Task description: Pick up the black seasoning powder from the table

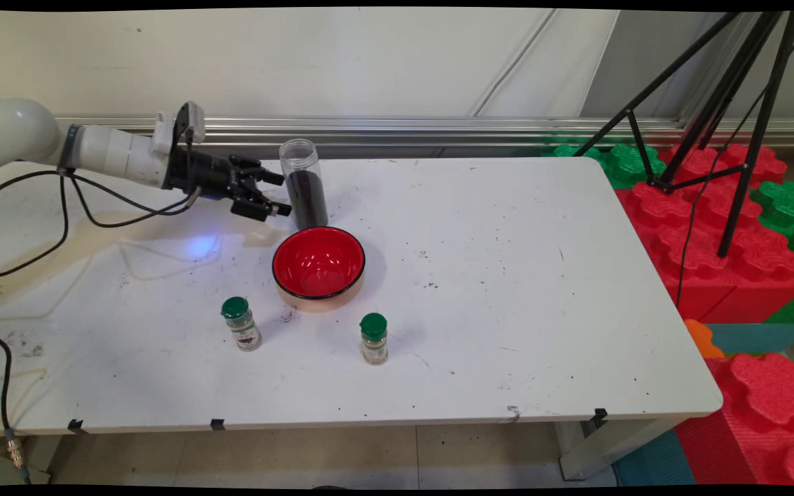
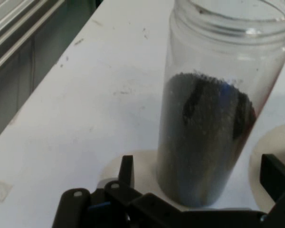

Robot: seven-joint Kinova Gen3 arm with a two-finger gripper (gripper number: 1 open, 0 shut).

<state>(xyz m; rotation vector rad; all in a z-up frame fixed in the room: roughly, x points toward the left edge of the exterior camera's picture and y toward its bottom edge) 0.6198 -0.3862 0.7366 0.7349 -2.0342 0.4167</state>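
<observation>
Here, the black two-finger gripper, fingers spread wide, flanks a clear plastic jar half full of dark granules at the scuffed white table's eleven o'clock; no label text is legible.

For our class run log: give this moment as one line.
gripper: open, level beside jar | jar: upright, lidless, dark grains | bowl: in front

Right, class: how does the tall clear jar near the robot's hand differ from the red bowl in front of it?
The clear jar is tall, narrow and see-through; the red bowl is low, wide and opaque. The clear jar is partly filled with dark grains; the red bowl looks empty. The open hand is right beside the jar, not the bowl. Both stand upright with open tops on the white table.
</observation>
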